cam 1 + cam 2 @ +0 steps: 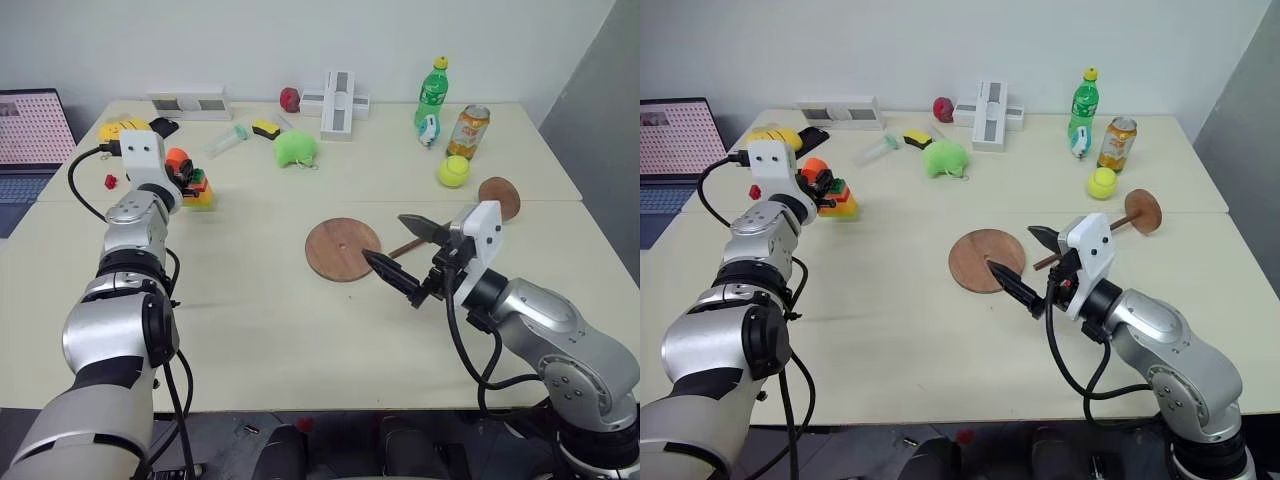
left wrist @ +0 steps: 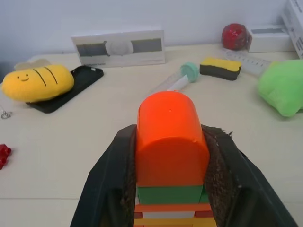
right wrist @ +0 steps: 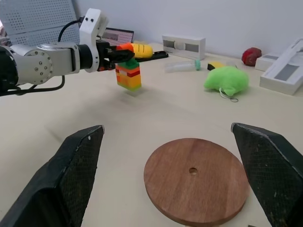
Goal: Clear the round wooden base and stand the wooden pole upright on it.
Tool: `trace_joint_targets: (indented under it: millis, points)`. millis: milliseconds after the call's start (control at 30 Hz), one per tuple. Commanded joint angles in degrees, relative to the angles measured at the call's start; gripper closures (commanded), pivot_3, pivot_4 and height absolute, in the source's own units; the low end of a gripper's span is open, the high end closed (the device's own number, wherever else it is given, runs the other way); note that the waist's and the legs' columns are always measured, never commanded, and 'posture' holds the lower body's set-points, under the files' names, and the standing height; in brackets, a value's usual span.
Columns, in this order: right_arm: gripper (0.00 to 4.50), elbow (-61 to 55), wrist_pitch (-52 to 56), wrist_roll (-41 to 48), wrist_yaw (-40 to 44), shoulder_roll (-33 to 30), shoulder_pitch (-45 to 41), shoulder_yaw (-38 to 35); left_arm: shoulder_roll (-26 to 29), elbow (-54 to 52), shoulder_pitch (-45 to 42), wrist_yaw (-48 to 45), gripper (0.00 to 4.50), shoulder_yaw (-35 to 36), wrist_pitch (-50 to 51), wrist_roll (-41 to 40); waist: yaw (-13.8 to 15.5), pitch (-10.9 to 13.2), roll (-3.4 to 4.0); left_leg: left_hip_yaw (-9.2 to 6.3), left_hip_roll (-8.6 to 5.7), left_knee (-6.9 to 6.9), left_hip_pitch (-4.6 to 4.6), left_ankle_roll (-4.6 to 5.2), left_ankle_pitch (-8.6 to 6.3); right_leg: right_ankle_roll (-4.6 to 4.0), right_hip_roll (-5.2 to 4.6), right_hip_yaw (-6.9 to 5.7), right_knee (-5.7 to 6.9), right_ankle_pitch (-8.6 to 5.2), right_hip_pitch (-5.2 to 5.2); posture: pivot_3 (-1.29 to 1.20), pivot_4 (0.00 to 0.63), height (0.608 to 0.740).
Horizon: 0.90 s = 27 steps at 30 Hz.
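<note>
The round wooden base (image 1: 343,249) lies flat and bare in the middle of the table, its small centre hole showing (image 3: 192,170). The wooden pole (image 1: 1120,222) lies on the table to the right of the base, its small end disc (image 1: 498,197) tipped up beside a tennis ball. My right gripper (image 1: 382,237) hovers open at the base's right edge, holding nothing. Far left, my left gripper (image 1: 185,180) has both fingers (image 2: 118,179) pressed against the orange top of a toy brick stack (image 3: 129,72). Whether the stack rests on the table, I cannot tell.
At the back are a green plush (image 1: 295,148), a tennis ball (image 1: 453,171), a can (image 1: 468,131), a green bottle (image 1: 431,95), white boxes (image 1: 338,100) and a clear tube (image 1: 226,140). A yellow plush on a black phone (image 2: 40,82) and a laptop (image 1: 30,135) are far left.
</note>
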Motion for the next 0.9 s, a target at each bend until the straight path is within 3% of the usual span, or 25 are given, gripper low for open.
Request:
trace_joint_targets:
  millis: [33,267,433,633,767,900]
  points:
    - [0.00,-1.92,-0.89,0.63,0.01,-0.19,-0.07,-1.04,0.91,-0.90,-1.69,0.47,1.38,1.24,0.01,-0.71,0.00,0.00,0.00,0.00,0.00,0.00,0.00,0.00,0.00,0.00,0.00,0.01,0.00,0.00,0.00,0.00,0.150,0.740]
    - [0.00,-0.12,-2.97,-0.72,1.52,0.03,0.86,-0.31,1.37,-2.31,-1.75,-1.67,0.02,1.67,-0.45,-0.64,-0.03,0.00,-0.01,0.01,0.00,0.00,0.00,-0.01,0.00,0.00,0.00,0.01,0.00,0.00,0.00,0.00,0.150,0.740]
    - [0.00,0.20,-3.17,-0.82,1.55,0.28,0.43,0.16,2.69,-5.60,-2.62,-3.61,0.02,1.74,0.43,-1.00,-0.25,-0.01,-0.01,0.01,0.00,0.00,0.00,-0.02,0.01,0.00,0.00,0.01,0.01,0.00,0.00,0.00,0.150,0.740]
    - [0.00,0.58,-3.14,-0.62,0.99,-0.55,1.63,-2.08,5.26,-18.61,-0.72,-7.92,0.02,1.57,5.30,-2.40,-0.62,-0.01,-0.02,-0.01,0.02,0.01,-0.02,-0.04,0.03,0.00,0.00,0.00,0.04,0.00,-0.03,0.00,0.150,0.740]
    - [0.00,9.41,-0.48,1.68,-5.07,0.39,4.98,-15.43,4.40,-56.56,13.21,-26.95,0.02,-4.49,24.89,-16.59,-0.47,-0.06,-0.02,0.01,0.05,-0.02,-0.01,-0.07,0.04,0.00,-0.05,0.03,0.00,0.00,0.05,0.00,0.150,0.740]
    - [0.00,18.83,3.17,6.80,-7.51,1.98,2.71,-22.31,3.11,-72.68,19.58,-30.33,0.02,-7.49,34.90,-23.76,0.03,-0.06,-0.04,0.12,0.03,0.02,0.02,-0.21,0.12,0.00,-0.08,0.13,0.04,0.00,0.05,0.00,0.150,0.740]
